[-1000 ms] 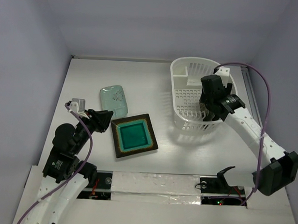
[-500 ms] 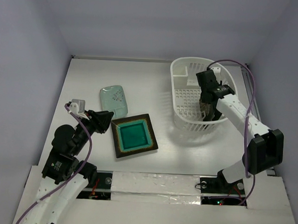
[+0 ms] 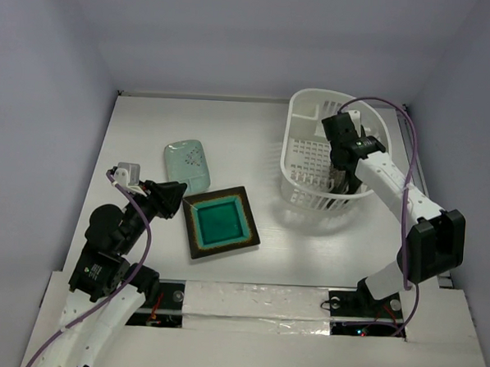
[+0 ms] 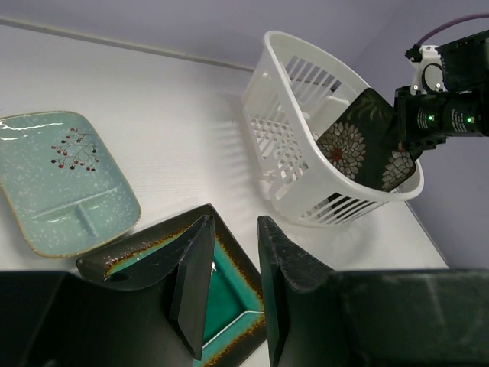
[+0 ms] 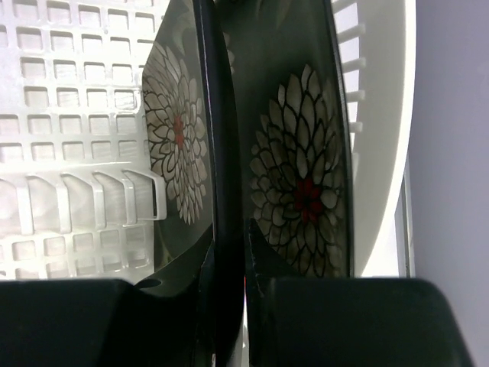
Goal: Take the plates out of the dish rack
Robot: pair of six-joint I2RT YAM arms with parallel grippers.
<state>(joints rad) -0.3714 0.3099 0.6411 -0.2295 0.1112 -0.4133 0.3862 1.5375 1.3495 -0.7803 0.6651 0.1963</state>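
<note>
**Right arm pinches a flowered plate inside the dish rack**

From my remote desk, I see the right gripper (image 5: pixel 229 248) reaching down into the white dish rack (image 3: pixel 308 154), which stands at 2 o'clock on the table (image 3: pixel 149 129). Its jaws are drawn narrow and pinch the dark rim of a black flowered plate (image 5: pixel 177 138) that stands on edge inside the rack. A second flowered plate (image 5: pixel 302 187) stands on edge at 3 o'clock of the first in the wrist view, close against the rack's slotted wall. I cannot tell whether the two plates touch.

Two plates lie flat on the table, well apart from the rack. The mint-green plate (image 3: pixel 187 166), speckled and marked with a small red sprig, sits toward 10 o'clock. The teal plate (image 3: pixel 219 222), dark-rimmed, lies just beside it at 5 o'clock.

My left gripper (image 3: pixel 169 198) hangs over the teal plate's 9 o'clock edge. Its fingers (image 4: pixel 195 283) are parted by a moderate gap, with nothing between them but the plate's rim below
</note>
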